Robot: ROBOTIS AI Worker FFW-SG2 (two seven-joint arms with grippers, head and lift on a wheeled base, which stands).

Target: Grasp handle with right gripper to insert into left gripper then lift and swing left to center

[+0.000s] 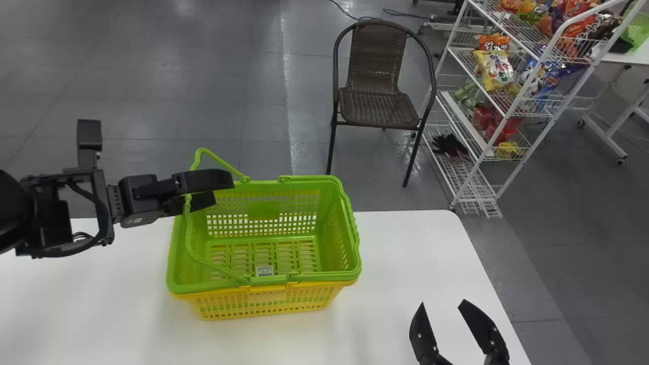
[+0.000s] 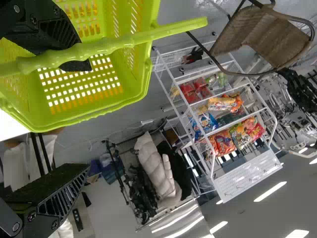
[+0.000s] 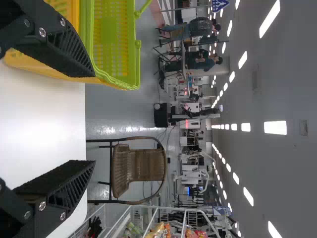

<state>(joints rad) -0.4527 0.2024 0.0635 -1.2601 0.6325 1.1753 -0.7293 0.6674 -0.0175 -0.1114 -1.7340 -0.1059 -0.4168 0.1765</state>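
Over the basket's left side in the head view, my left gripper (image 1: pixel 224 191) is hovering beside the raised green handle (image 1: pixel 187 228), fingers spreading wide, gripping nothing. The green basket (image 1: pixel 314 178) is sitting inside a yellow basket (image 1: pixel 268 301) on the white table (image 1: pixel 405 263), and my right gripper (image 1: pixel 442 306) is moving near right, well apart from both, gaping and empty. Far beyond, a wicker chair (image 1: pixel 377 109) is standing, with a wire rack (image 1: pixel 459 175) rising to its right.

Over to the left wrist view: my left gripper (image 2: pixel 89 119) is standing wide open, and the handle is crossing in front of one finger; whether they're touching, I'm not able to tell.

Now the right wrist view: my right gripper (image 3: pixel 91 119) is holding nothing, its fingers parting widely.
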